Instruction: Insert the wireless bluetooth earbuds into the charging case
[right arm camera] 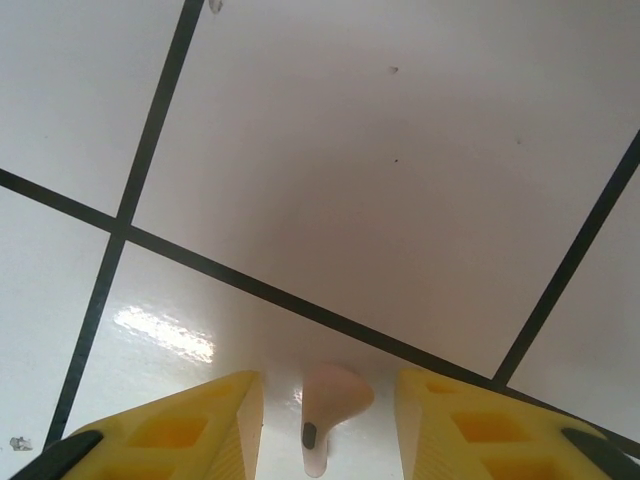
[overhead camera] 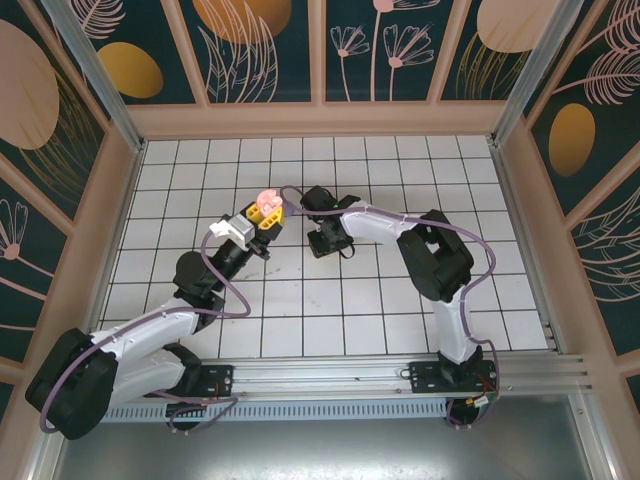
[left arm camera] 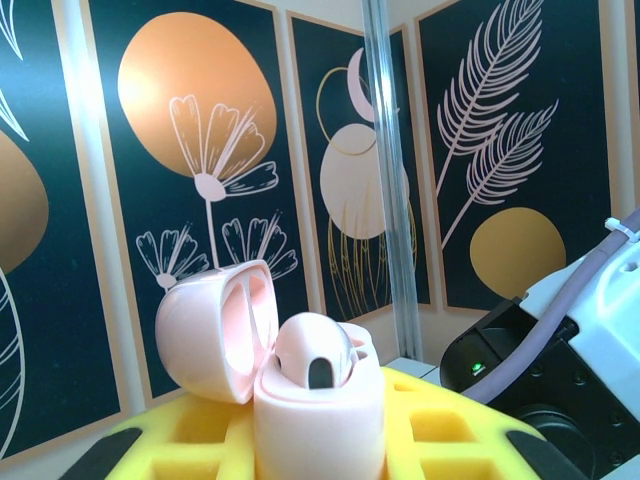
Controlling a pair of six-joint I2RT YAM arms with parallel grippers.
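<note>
My left gripper (overhead camera: 262, 222) is shut on the pink charging case (left arm camera: 320, 420), held upright above the table between the yellow fingers (left arm camera: 450, 420). The case lid (left arm camera: 215, 330) stands open to the left. One pink earbud (left arm camera: 315, 355) sits in the case's near socket. From above, the case (overhead camera: 266, 204) shows just left of the right arm's wrist. My right gripper (right arm camera: 328, 430) points down at the white tiles, jaws apart. A second pink earbud (right arm camera: 335, 400) lies on the table between its yellow fingers (right arm camera: 200, 425), with a gap on each side.
The right arm's black wrist and purple cable (left arm camera: 560, 370) sit close to the case on its right. Both grippers (overhead camera: 325, 245) work near the middle of the white grid table (overhead camera: 400, 300), which is walled by patterned panels (overhead camera: 320, 50).
</note>
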